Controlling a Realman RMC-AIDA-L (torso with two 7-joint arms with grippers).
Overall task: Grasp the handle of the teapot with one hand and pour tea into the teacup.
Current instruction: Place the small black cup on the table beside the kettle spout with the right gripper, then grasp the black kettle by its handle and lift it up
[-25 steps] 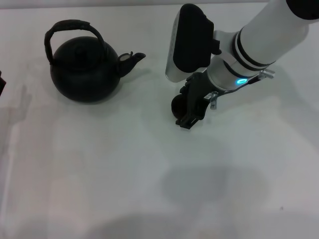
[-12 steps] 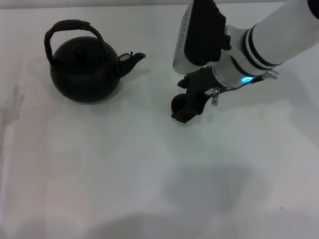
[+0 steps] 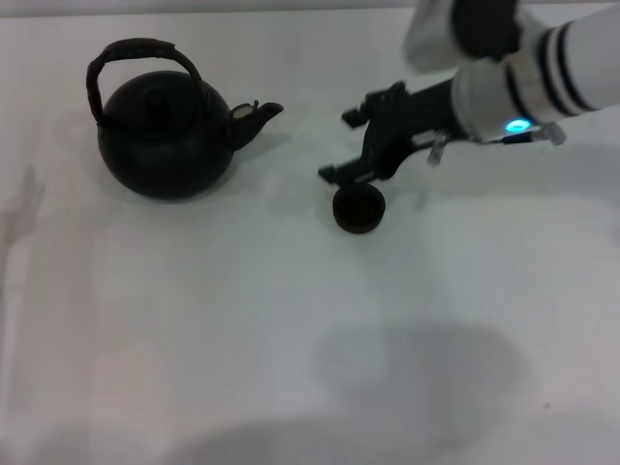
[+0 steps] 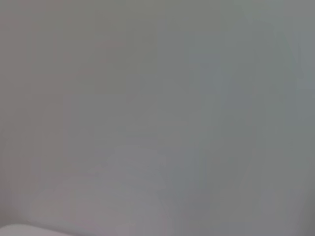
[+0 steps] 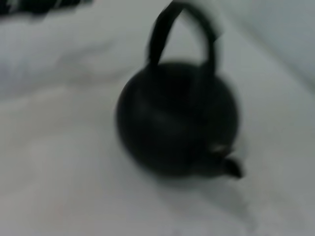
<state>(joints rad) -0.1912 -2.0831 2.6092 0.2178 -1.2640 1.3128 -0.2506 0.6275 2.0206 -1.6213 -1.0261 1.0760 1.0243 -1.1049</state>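
The black round-bellied teapot (image 3: 165,131) stands at the left of the white table, spout (image 3: 260,116) pointing right. Its arched handle (image 3: 136,53) stands upright over the knobbed lid. The right wrist view also shows the teapot (image 5: 177,118) and its handle (image 5: 182,24), blurred. The small black teacup (image 3: 357,210) stands alone on the table to the right of the spout. My right gripper (image 3: 337,145) hovers just behind and above the teacup, open, with nothing between its fingers. The left gripper is out of view.
The white table (image 3: 242,339) stretches bare in front of the teapot and teacup. My right arm (image 3: 542,77) reaches in from the upper right. The left wrist view shows only a plain grey surface.
My right gripper let go of the teacup, rose off it and drew back to the right. The teacup now stands uncovered. The teapot stayed put.
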